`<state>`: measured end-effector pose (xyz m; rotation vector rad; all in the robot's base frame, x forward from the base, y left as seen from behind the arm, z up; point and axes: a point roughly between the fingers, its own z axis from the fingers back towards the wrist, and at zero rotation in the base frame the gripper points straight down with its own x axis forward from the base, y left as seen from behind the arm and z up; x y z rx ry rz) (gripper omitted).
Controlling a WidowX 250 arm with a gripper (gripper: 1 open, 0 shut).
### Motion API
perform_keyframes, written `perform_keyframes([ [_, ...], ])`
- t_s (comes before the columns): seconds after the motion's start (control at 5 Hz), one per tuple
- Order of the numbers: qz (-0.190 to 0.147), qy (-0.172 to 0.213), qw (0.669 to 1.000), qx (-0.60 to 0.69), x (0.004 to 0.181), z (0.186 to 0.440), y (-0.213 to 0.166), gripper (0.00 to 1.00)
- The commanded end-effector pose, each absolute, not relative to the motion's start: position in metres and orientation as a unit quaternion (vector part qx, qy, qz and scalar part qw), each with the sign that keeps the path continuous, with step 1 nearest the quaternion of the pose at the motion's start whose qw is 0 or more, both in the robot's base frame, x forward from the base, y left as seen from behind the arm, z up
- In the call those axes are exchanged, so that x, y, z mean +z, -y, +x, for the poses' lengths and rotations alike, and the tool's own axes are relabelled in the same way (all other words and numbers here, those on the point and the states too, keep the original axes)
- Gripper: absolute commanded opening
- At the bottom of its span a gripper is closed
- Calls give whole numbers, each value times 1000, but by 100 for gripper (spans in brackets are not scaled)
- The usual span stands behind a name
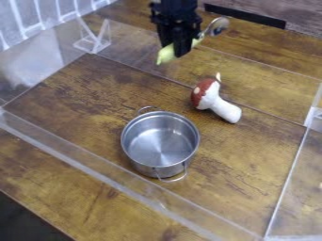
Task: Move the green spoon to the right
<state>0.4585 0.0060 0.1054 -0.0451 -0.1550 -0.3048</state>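
and here's the black pincer (179, 42) up beyond the pot (160, 143), on the pot's far side, closed tight around the green spoon (168, 55)! the spoon is caught across its handle, the yellow-green end poking out to the left of the pincer, the small silvery rounded end showing on the right, both well apart from the pot. the dark arm (174, 11) comes in from the top edge, straight over the far side of the scene, behind the pot. down on the wooden counter (75, 141) the round steel pot sits upright, open at the top, its wire handles sticking out on the far and near sides. to the pot's right and a little beyond it lies the mushroom toy (216, 100), on its side, red cap toward the far left, white stem pointing toward the near right, near the pot but not touching it. clear plastic walls (251, 71) run around the pot.
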Motion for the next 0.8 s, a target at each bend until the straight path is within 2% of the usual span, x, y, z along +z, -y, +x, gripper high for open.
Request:
perform_keyframes([
  [0.0,-19,159,970,-184,178,462,33,0],
  [0.6,-54,148,958,-239,171,460,95,0],
])
